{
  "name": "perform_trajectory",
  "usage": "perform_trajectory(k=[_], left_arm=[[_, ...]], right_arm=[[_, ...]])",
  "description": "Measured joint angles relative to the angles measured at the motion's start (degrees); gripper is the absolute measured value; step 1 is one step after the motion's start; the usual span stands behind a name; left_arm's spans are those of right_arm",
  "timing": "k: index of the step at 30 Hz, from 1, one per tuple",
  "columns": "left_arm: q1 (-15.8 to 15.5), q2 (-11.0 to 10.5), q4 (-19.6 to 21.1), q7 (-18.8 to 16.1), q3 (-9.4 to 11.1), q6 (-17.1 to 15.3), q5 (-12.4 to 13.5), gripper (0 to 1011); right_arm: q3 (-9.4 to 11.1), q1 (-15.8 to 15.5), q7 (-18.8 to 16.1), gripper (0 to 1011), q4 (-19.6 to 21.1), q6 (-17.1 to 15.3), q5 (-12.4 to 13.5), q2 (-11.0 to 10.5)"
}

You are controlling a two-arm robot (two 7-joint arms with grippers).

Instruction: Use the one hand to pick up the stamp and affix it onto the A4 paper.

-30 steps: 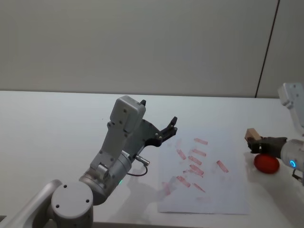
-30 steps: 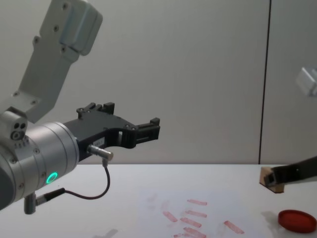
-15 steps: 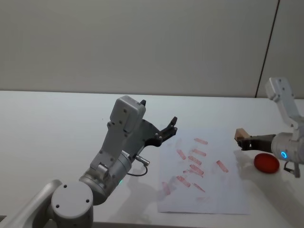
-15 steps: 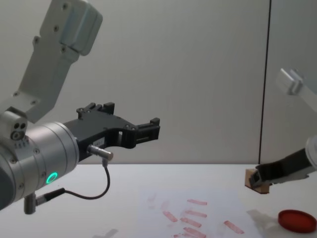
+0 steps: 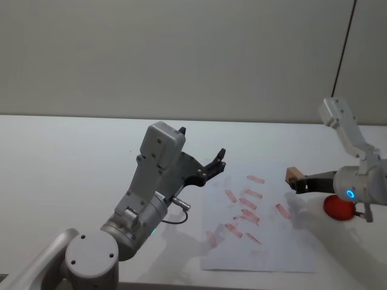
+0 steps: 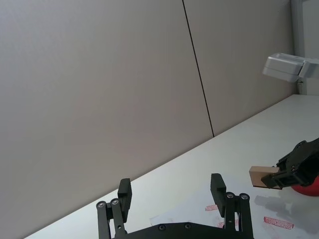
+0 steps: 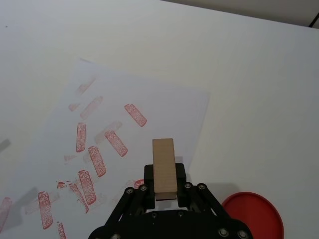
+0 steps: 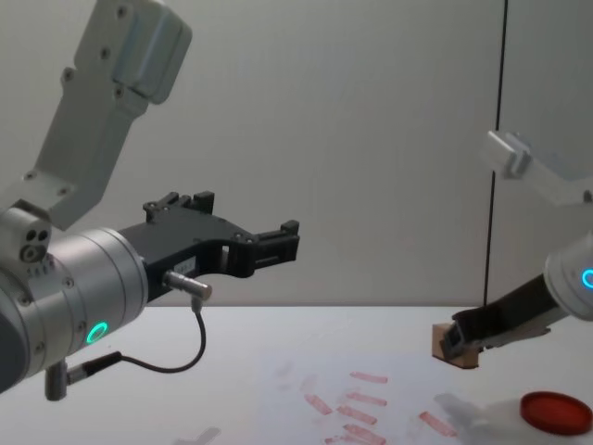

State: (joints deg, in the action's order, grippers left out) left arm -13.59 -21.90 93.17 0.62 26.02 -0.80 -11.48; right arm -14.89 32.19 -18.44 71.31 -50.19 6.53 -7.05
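- Since one second ago, the right gripper (image 5: 297, 182) has travelled from above the red ink pad (image 5: 338, 208) toward the robot's left, and it now hangs over the right edge of the A4 paper (image 5: 284, 249).
- Its two black fingers are closed on the stamp (image 5: 292, 175), and they grip the wooden block by one end.
- In the right wrist view the stamp (image 7: 163, 170) sticks out forward between the fingers, and the paper's (image 7: 164, 102) right border lies just under it.
- In the chest view the stamp (image 8: 445, 344) is in the air above the sheet, not touching it, and a soft shadow lies below it.
- The ink pad (image 8: 554, 413) rests on the white table (image 5: 60, 151), just beside the right edge of the paper and behind the gripper.
- The paper already carries several red oblong marks, mostly in its middle part.
- The left gripper (image 6: 171, 188) is raised over the table to the left of the paper; its fingers are spread apart and hold nothing, and it has not moved.
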Motion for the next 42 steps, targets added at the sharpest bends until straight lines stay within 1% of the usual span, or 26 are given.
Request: perform_trajectory(k=[6, 24, 42], left_arm=[[0.0, 0.0, 0.0, 0.0, 0.0, 0.0, 0.0, 1002], [0.0, 0.0, 0.0, 0.0, 0.0, 0.0, 0.0, 1002], [0.0, 0.0, 0.0, 0.0, 0.0, 0.0, 0.0, 1002]], right_arm=[[-0.6, 0.5, -0.7, 217, -0.7, -0.3, -0.8, 0.3], [-1.3, 2.4, -2.1, 217, -4.4, -1.1, -2.9, 1.1], [-2.3, 3.3, -2.7, 217, -7.0, 0.1, -4.7, 1.7]])
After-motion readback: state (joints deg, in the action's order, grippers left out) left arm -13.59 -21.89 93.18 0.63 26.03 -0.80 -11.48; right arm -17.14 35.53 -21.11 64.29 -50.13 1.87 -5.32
